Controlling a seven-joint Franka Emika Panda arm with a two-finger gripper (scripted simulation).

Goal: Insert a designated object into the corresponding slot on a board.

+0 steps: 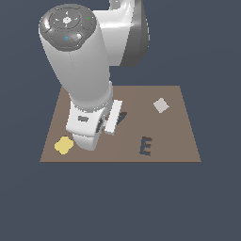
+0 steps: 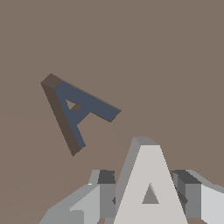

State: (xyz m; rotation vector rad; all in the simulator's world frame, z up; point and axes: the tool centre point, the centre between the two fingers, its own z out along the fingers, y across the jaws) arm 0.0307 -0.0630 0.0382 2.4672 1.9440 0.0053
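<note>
In the wrist view my gripper [image 2: 148, 194] is shut on the light-grey A block [image 2: 151, 170], with one finger [image 2: 106, 192] on each side of it. The block hangs above the brown board [image 2: 166, 65]. The dark A-shaped slot [image 2: 74, 109] lies tilted in the board, a short way off from the block and not under it. In the exterior view the arm's wrist [image 1: 87, 124] stands over the board's middle left and hides most of the A slot [image 1: 123, 116].
On the board [image 1: 179, 141] a dark E-shaped recess [image 1: 146, 146] lies near the front. A white square tile [image 1: 161, 105] lies toward the exterior view's right rear. A yellow rounded piece [image 1: 63, 145] lies at the front left corner.
</note>
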